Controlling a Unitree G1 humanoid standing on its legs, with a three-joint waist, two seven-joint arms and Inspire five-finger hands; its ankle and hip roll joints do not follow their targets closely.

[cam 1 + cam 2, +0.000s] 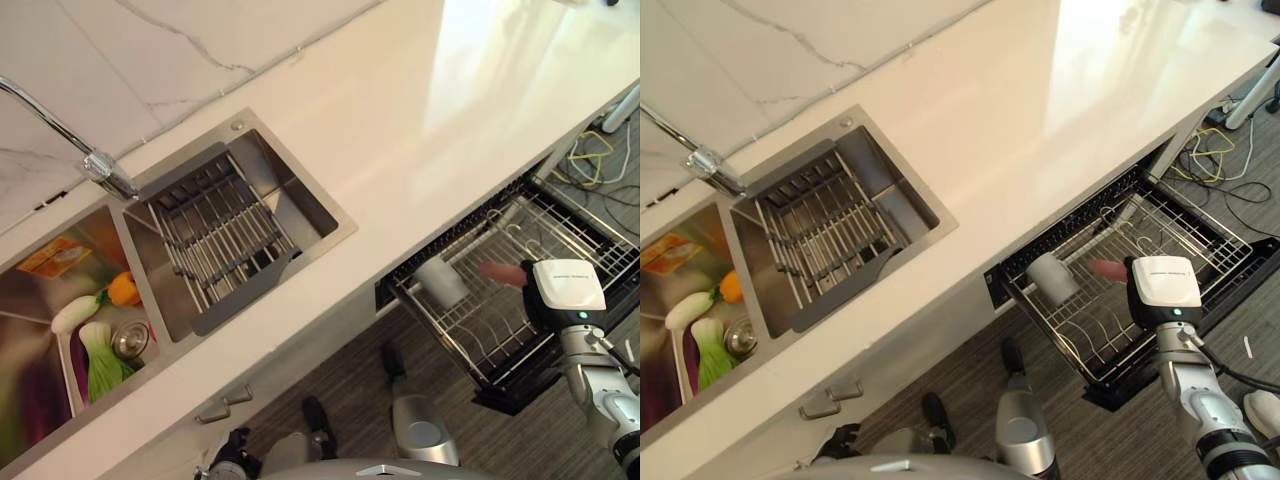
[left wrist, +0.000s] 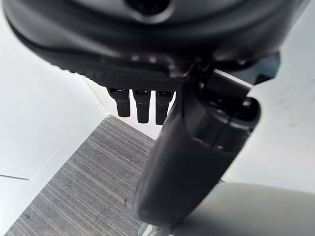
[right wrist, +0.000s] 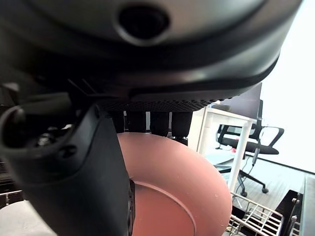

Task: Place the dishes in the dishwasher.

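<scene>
My right hand (image 3: 74, 172) is shut on a reddish-pink plate (image 3: 182, 187), thumb on its near face and fingers curled over its rim. In the eye views the plate (image 1: 500, 272) shows edge-on just above the pulled-out wire dishwasher rack (image 1: 600, 235), beside the white box on my wrist. A pale grey cup (image 1: 440, 281) lies in the rack's left part, close to the plate. My left hand (image 2: 187, 162) hangs low by the white cabinet fronts, fingers relaxed, holding nothing.
A white countertop (image 1: 430, 120) runs above the dishwasher. The sink (image 1: 310, 200) holds a metal drainer basket (image 1: 220, 235); the basin to its left has vegetables (image 1: 100, 355). A faucet (image 1: 95, 165) stands behind. Cables (image 1: 590, 160) lie on the floor at the right.
</scene>
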